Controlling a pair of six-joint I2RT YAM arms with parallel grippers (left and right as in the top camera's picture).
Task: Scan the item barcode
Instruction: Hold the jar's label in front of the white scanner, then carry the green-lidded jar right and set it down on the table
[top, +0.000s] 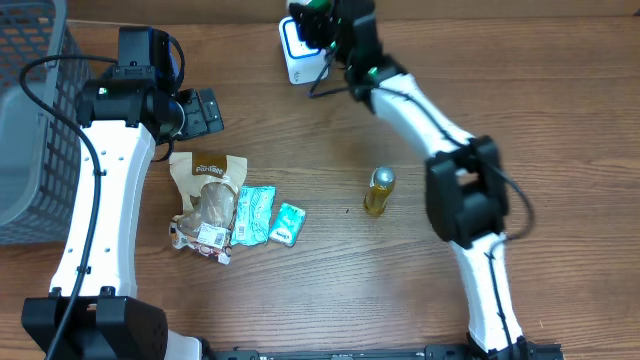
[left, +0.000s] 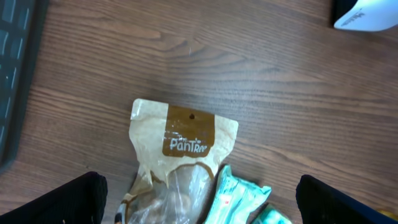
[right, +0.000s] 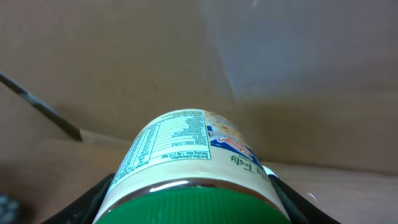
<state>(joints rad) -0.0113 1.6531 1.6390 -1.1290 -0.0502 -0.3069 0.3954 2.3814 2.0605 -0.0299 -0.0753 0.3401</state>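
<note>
From above, the right gripper (top: 316, 28) is at the far edge of the table, right over the white scanner (top: 298, 58); what it carries is hard to make out from here. The left gripper (top: 207, 112) hangs released above the brown pouch (top: 206, 182), with two teal packets (top: 254, 214) and a small bottle (top: 379, 190) lying unused. The left wrist view confirms wide-spread, empty fingers (left: 74, 200) over the pouch. The right wrist view shows the claw grasping a green-lidded jar (right: 186, 146) just below the lid, nutrition panel facing the camera. No barcode is visible, so I cannot tell whether it faces the scanner. The likeliest failure is a missed read if the code sits on the wrong side. Turning the jar to correct that risks the smooth round wall slipping in the pinch. A jar held this near the scanner could also knock it.
</note>
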